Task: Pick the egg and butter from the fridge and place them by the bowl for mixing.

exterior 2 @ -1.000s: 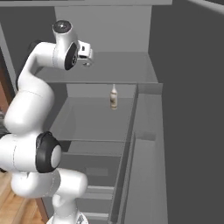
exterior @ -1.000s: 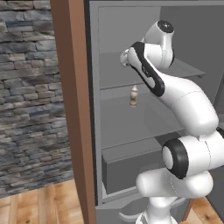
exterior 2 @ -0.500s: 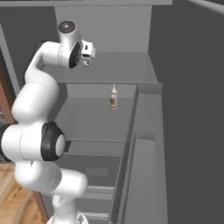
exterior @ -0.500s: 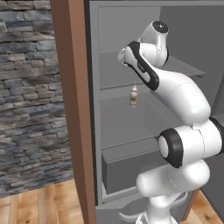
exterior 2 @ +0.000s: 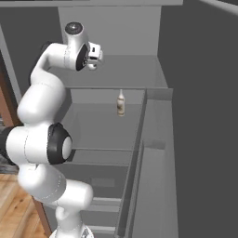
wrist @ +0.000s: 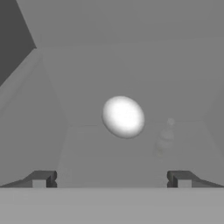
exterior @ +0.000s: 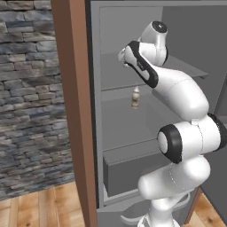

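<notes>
The egg (wrist: 123,117), a smooth white ball, lies on a grey shelf straight ahead of my gripper (wrist: 111,179) in the hand view. It is some way beyond the two fingertips (wrist: 41,178), which stand wide apart with nothing between them. In the base views the hand (exterior: 125,54) reaches into the fridge (exterior: 115,26) just above the upper shelf (exterior 2: 125,74). The egg is hidden behind the arm there. The butter and the bowl are out of view.
A small bottle (exterior: 135,97) stands on the middle shelf (exterior 2: 102,130), below the hand. A boxy grey drawer (exterior: 128,170) sits at the fridge's bottom. A brown wooden panel (exterior: 73,111) and a stone wall (exterior: 26,88) lie to the left. The open fridge door (exterior 2: 204,116) stands on the right.
The hand has pushed a little deeper into the fridge above the upper shelf, and the arm's upper joints have risen. The bottle has not moved.
</notes>
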Available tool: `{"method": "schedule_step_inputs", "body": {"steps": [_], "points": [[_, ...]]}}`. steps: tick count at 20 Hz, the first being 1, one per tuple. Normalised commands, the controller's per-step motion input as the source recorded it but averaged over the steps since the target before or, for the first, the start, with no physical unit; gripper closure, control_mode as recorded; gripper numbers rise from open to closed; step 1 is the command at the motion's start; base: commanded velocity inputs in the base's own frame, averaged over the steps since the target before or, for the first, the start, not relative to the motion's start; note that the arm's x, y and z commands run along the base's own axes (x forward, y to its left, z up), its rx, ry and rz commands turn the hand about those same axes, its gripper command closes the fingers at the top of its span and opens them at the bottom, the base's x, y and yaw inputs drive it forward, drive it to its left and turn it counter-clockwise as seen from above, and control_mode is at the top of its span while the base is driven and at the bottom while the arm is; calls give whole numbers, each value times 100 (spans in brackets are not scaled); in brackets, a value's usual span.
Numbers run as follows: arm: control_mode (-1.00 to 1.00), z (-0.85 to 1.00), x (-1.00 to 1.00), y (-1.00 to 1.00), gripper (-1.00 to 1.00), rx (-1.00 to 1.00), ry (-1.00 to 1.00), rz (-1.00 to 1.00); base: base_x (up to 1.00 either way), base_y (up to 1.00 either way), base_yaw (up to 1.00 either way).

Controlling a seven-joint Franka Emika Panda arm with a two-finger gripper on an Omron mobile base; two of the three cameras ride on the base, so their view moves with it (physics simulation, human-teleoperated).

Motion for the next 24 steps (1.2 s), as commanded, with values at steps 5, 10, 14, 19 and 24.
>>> {"method": "schedule_step_inputs", "body": {"steps": [5, 10, 14, 19, 24], "points": [[-100, -5, 15, 0, -100, 0, 0, 0, 0, 0, 0], [-100, -8, 12, 0, -100, 0, 0, 0, 0, 0, 0], [-100, -7, 13, 0, -100, 0, 0, 0, 0, 0, 0], [-100, -4, 13, 0, -100, 0, 0, 0, 0, 0, 0], [-100, 0, 18, -2, -100, 0, 1, 0, 0, 0, 0]]}}
